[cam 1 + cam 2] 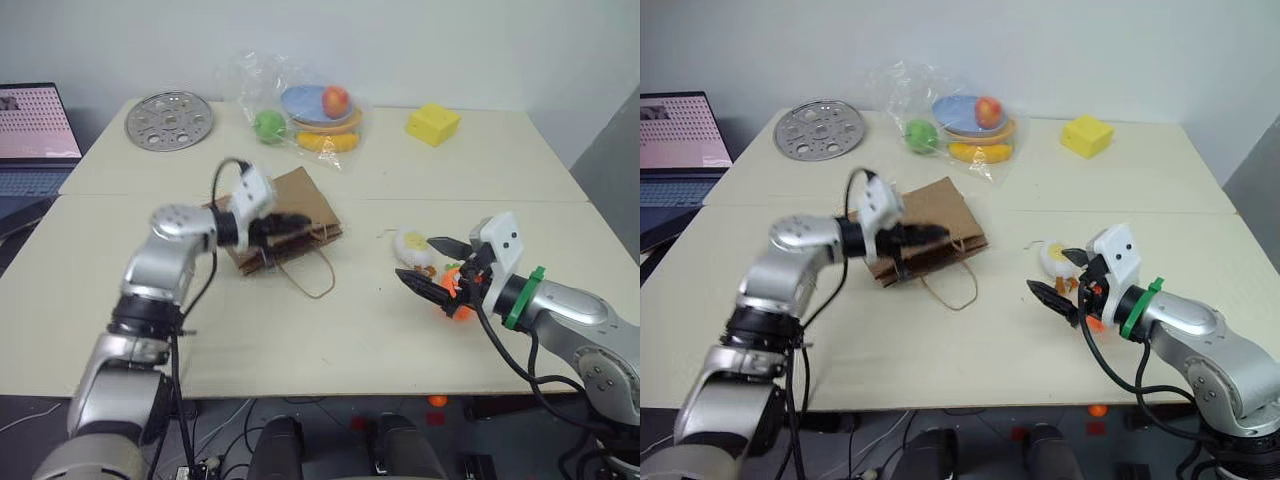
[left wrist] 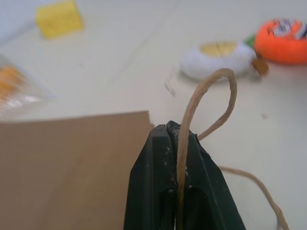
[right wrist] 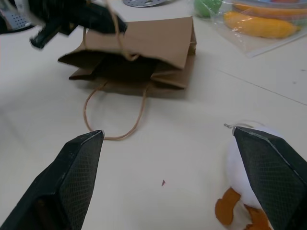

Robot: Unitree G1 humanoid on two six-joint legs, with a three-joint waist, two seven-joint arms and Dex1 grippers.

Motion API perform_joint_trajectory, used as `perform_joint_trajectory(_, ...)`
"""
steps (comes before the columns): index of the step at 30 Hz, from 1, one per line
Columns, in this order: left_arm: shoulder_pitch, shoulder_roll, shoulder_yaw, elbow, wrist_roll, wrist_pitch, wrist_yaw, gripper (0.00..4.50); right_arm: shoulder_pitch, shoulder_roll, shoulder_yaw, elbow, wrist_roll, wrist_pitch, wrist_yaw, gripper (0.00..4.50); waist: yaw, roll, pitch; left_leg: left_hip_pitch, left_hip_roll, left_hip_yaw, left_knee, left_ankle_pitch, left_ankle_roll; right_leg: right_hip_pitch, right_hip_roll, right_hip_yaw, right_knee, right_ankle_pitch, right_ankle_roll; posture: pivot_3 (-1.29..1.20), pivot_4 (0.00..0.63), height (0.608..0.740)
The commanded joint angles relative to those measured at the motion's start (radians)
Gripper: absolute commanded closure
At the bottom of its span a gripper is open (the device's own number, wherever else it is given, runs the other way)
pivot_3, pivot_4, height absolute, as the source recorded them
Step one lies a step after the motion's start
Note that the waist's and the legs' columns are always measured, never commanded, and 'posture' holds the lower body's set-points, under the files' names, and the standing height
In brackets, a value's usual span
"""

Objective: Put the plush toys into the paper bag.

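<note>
Right gripper (image 1: 436,268) is hovering wide open beside the egg toy (image 1: 413,246), with the carrot toy (image 1: 455,290) lying just beneath it; left of both, the left gripper (image 1: 290,224) is pinching shut on an upper handle (image 2: 211,100) of the paper bag (image 1: 300,205), which is lying on the table (image 1: 350,340)

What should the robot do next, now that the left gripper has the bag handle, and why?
Probably lift the handle to open the bag's mouth. The left gripper is shut on the paper bag's upper handle, while the bag lies flat. The open right gripper waits by the egg toy and carrot toy.
</note>
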Motion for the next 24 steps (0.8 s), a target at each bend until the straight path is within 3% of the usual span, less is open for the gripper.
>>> perform_joint_trajectory(1, -0.033, 0.005, 0.043, -0.046, -0.072, 0.076, -0.026, 4.48, -0.075, 0.053, 0.051, 0.024, -0.058, -0.04, -0.047, 0.0, -0.002, 0.0, 0.0, 0.0, 0.0, 0.0, 0.0, 0.0, 0.0, 0.0, 0.0, 0.0, 0.0, 0.0, 0.0, 0.0, 0.15, 0.74)
perform_joint_trajectory(2, -0.04, 0.006, 0.048, -0.051, -0.08, 0.09, -0.024, 4.48, -0.085, 0.067, 0.059, 0.031, -0.062, -0.038, -0.052, 0.0, 0.001, 0.0, 0.0, 0.0, 0.0, 0.0, 0.0, 0.0, 0.0, 0.0, 0.0, 0.0, 0.001, 0.0, 0.0, 0.0, 0.15, 0.74)
perform_joint_trajectory(5, -0.053, 0.028, 0.058, -0.109, -0.126, 0.16, -0.048, 4.5, -0.15, 0.138, 0.112, 0.071, -0.079, -0.045, -0.064, 0.61, 0.002, 0.0, 0.0, 0.0, 0.0, -0.001, 0.0, 0.0, 0.0, 0.0, 0.001, -0.001, 0.001, 0.0, 0.0, 0.0, 0.15, 0.74)
perform_joint_trajectory(15, -0.014, 0.024, 0.093, -0.233, -0.213, 0.244, -0.02, 4.5, -0.289, 0.333, 0.274, 0.305, -0.221, -0.174, -0.046, 4.3, 0.003, 0.0, 0.0, 0.0, 0.001, -0.001, 0.0, 0.0, 0.0, -0.001, 0.001, -0.001, 0.003, 0.0, 0.0, 0.0, 0.15, 0.74)
perform_joint_trajectory(16, -0.005, 0.029, 0.093, -0.25, -0.223, 0.252, -0.025, 4.5, -0.291, 0.35, 0.287, 0.34, -0.239, -0.196, -0.043, 4.46, 0.003, 0.0, 0.0, -0.001, 0.001, -0.001, 0.0, 0.0, 0.0, -0.001, 0.001, -0.001, 0.003, 0.0, 0.0, 0.0, 0.15, 0.74)
perform_joint_trajectory(24, 0.017, 0.046, 0.112, -0.316, -0.278, 0.308, -0.014, 4.5, -0.367, 0.484, 0.33, 0.572, -0.34, -0.33, -0.023, 4.46, 0.001, 0.0, 0.0, 0.0, 0.001, -0.001, 0.0, 0.0, 0.0, -0.002, 0.001, -0.001, 0.004, 0.0, 0.0, 0.0, 0.15, 0.74)
